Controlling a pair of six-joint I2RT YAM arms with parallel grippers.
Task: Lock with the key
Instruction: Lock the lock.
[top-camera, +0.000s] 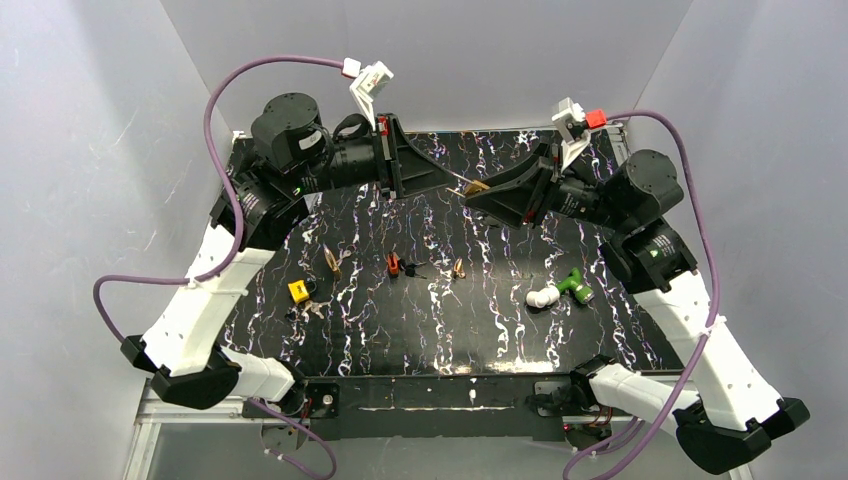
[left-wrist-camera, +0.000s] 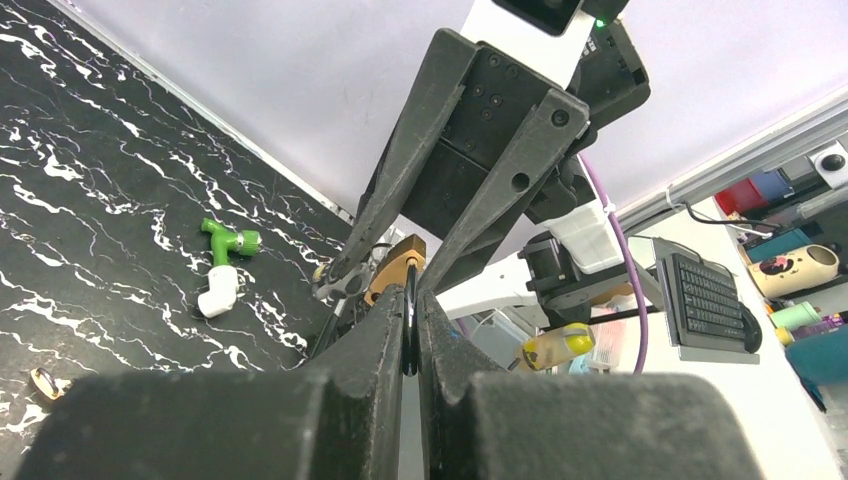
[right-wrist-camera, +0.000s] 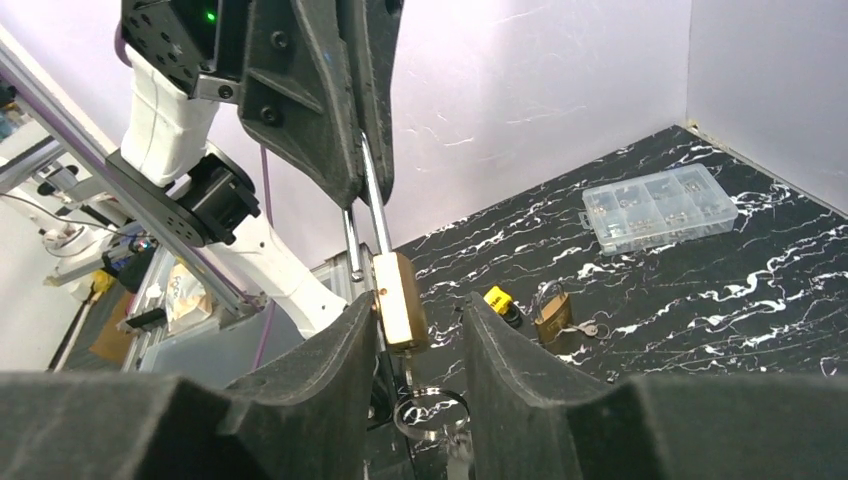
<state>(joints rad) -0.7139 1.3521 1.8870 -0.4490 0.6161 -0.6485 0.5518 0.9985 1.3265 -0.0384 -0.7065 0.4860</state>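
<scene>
A: Left pincer (left-wrist-camera: 412, 300)?
B: Clamped shut on the shackle of the padlock (right-wrist-camera: 400, 300), up in the air above the middle of the tabletop's (top-camera: 500, 340) far edge.
A: Right pincer (right-wrist-camera: 420, 305)?
B: Partly open, straddling the brass body from the other side; touching it with one finger, standing off with the other.
A: Key?
B: Cannot tell whether in the lock; only a key ring (right-wrist-camera: 432, 408) dangling under the body, blurred.
A: Anything below?
B: Second padlock (top-camera: 331, 258) lying toward the left edge, near a yellow block (top-camera: 298, 291).
</scene>
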